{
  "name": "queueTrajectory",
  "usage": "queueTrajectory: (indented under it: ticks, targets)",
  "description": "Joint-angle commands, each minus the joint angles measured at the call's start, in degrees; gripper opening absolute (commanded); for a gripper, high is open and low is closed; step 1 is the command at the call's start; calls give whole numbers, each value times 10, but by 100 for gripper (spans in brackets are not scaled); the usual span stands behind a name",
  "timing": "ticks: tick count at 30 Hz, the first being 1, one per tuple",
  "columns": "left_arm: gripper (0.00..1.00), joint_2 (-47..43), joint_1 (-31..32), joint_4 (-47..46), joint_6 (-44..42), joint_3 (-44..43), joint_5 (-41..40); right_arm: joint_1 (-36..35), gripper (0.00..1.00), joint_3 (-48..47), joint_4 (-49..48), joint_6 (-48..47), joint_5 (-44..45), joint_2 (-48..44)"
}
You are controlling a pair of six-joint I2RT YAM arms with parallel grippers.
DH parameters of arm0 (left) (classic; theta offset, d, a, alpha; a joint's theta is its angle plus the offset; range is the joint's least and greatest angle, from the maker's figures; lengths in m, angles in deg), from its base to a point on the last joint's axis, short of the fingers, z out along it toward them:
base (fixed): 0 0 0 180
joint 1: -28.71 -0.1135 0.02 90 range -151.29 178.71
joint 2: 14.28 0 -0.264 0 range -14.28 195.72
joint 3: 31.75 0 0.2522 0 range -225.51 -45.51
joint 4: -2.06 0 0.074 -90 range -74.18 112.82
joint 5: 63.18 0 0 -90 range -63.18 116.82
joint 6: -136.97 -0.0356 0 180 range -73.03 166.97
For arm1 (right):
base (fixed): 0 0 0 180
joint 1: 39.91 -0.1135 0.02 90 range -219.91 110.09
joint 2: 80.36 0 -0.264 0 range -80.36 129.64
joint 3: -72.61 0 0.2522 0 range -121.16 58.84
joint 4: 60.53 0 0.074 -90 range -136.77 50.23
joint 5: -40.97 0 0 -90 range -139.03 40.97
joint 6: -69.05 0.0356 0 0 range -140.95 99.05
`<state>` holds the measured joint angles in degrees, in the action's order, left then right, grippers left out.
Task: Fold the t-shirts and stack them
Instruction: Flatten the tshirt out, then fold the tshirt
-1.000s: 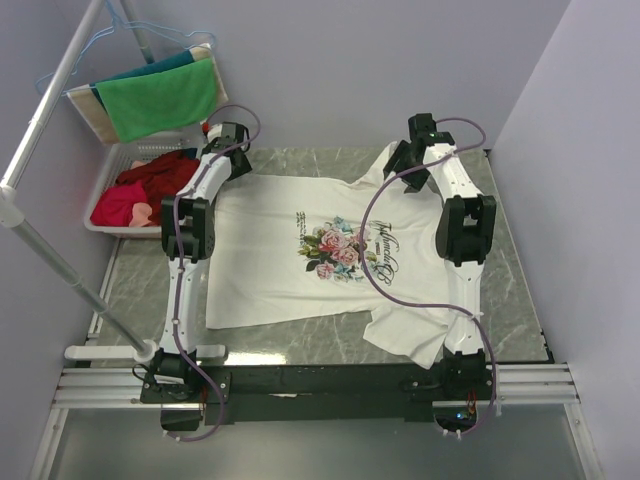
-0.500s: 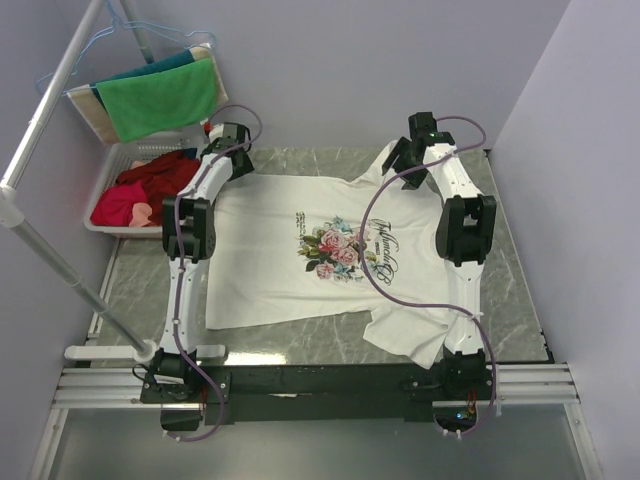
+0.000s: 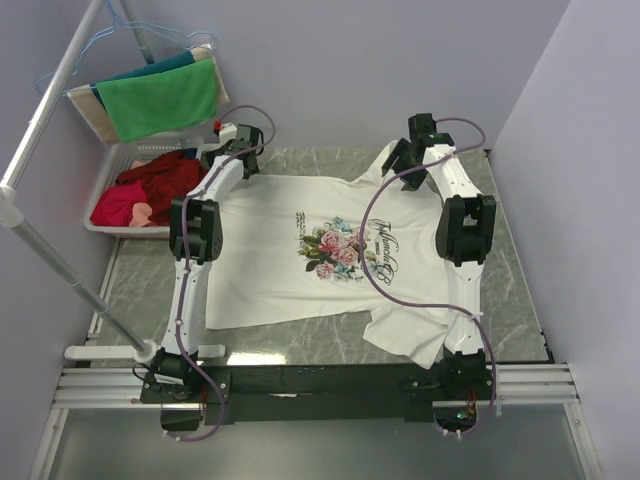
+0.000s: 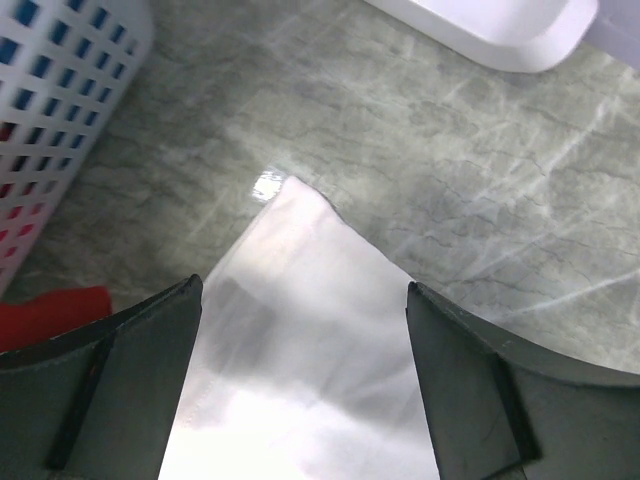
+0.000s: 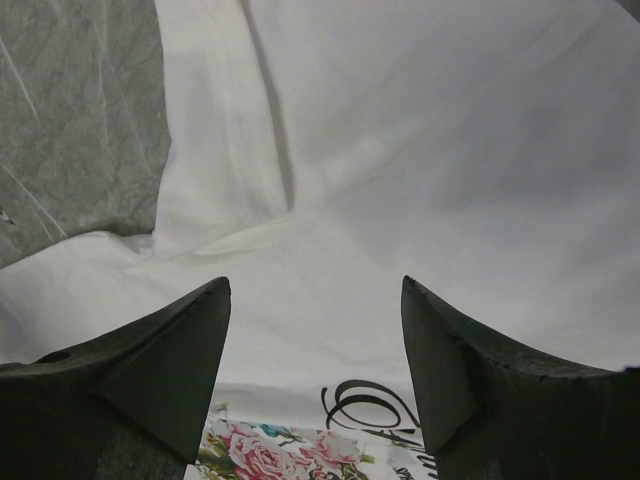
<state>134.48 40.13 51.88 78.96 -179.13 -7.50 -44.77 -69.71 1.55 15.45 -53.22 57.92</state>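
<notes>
A white t-shirt with a pink-rose floral print and dark script lies spread flat on the marble table, collar toward the right. My left gripper is open above the shirt's far-left hem corner, with the cloth between its fingers but not pinched. My right gripper is open above the far-right sleeve and shoulder, its fingertips apart over the white cloth and the top of the print.
A white laundry basket with red clothes stands at the far left; its wall shows in the left wrist view. Green and teal cloths hang on a rack behind it. Bare marble lies left of the shirt.
My left gripper has shifted a little right along the shirt's far-left corner. The right arm and the shirt have not moved.
</notes>
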Motion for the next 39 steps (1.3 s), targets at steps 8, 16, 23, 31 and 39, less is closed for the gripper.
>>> queueTrajectory:
  ticks: [8, 16, 23, 31, 39]
  targets:
    - [88, 8, -14, 19, 27, -50, 2, 5, 75, -12, -3, -3, 5, 0]
    - [83, 37, -20, 35, 42, -63, 43, 11, 75, -18, 2, 1, 5, 3]
    - [69, 53, -23, 52, 53, -69, 60, 13, 75, -19, 6, 3, 6, 4]
    - [40, 48, -24, 56, 54, -67, 66, 16, 75, -17, 8, 3, 5, 4]
    - [58, 17, -24, 33, 48, -47, 75, 19, 75, -19, 1, 3, 1, 4]
